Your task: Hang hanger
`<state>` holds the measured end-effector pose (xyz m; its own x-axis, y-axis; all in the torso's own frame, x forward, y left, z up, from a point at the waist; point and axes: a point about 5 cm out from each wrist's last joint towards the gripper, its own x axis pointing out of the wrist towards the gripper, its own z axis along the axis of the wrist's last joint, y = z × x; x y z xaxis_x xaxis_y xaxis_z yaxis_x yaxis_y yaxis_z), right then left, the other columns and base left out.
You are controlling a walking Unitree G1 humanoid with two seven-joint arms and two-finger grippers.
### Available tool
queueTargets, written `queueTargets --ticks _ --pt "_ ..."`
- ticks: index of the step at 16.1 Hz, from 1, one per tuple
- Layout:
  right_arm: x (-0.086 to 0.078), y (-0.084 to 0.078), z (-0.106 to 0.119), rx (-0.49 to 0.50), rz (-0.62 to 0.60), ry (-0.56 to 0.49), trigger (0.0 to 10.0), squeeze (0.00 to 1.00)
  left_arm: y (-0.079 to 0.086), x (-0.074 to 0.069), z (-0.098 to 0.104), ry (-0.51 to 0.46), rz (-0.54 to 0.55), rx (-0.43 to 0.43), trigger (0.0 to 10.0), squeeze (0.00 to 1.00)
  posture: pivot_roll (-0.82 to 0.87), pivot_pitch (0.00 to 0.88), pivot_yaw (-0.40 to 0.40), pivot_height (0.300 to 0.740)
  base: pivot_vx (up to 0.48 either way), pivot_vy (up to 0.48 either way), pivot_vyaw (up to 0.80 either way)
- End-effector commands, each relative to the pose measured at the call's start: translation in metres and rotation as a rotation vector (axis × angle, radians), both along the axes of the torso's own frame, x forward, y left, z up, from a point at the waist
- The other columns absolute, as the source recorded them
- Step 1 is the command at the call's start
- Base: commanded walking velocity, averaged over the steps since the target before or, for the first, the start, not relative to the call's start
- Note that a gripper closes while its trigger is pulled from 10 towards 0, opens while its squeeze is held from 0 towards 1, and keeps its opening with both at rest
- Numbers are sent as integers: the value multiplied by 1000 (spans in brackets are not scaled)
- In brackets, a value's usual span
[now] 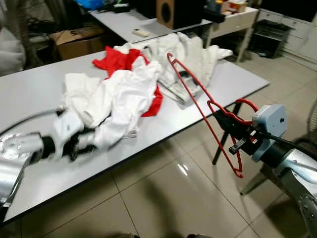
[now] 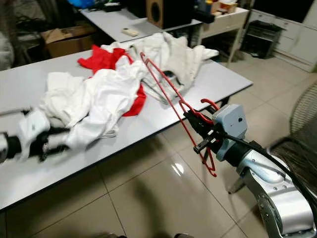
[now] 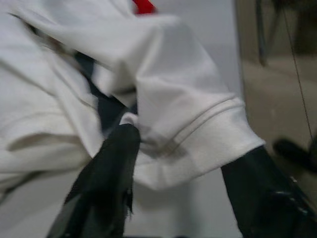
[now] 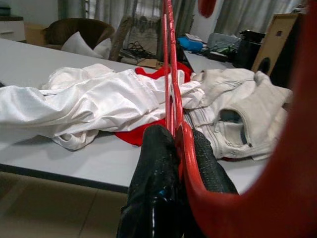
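Note:
A red wire hanger (image 4: 171,74) hangs in the air off the right end of the grey table (image 1: 29,84), tilted, with its far corner over the clothes. My right gripper (image 1: 233,130) is shut on it just below the hook. A white garment (image 1: 124,99) lies crumpled on the table over a red garment (image 1: 116,60), with an off-white garment (image 1: 193,54) behind them. My left gripper (image 1: 74,144) is at the near edge of the white garment. Its fingers (image 3: 109,188) stand apart, with a cuff of the white cloth lying between them.
Behind stands a second table with a speaker (image 1: 171,12) and a remote (image 1: 141,32). A cardboard box (image 1: 74,39) sits at the back left. Tiled floor (image 1: 163,198) runs along the table's near edge. A fan grille (image 2: 302,114) is at the far right.

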<state>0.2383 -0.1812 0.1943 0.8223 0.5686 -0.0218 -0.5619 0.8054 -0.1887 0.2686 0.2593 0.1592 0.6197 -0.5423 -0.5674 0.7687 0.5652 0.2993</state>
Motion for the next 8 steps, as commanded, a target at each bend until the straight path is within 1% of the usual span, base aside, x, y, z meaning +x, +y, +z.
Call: queueTargets --ticks 1,3,6,7,8 --pt "-2 2 0 -14 0 3 10000 0 -1 -2 3 -10 -31 52 10000 1000 -141 9 69 740 0 0 0" --pt "-1 2 -1 -18 0 4 10000 0 4 -4 4 -9 -26 59 10000 1000 -141 7 69 740 0 0 0" --pt "-2 1 -2 -24 2 4 10000 0 18 -16 0 69 -65 106 10000 1000 -137 3 68 740 0 0 0" --pt "-2 1 -2 -22 1 4 10000 0 21 -20 2 87 -67 86 10000 1000 -134 1 65 740 0 0 0" --pt "-2 1 -2 -18 0 3 10000 0 21 -21 9 76 -55 7 10000 1000 -131 0 63 740 0 0 0"
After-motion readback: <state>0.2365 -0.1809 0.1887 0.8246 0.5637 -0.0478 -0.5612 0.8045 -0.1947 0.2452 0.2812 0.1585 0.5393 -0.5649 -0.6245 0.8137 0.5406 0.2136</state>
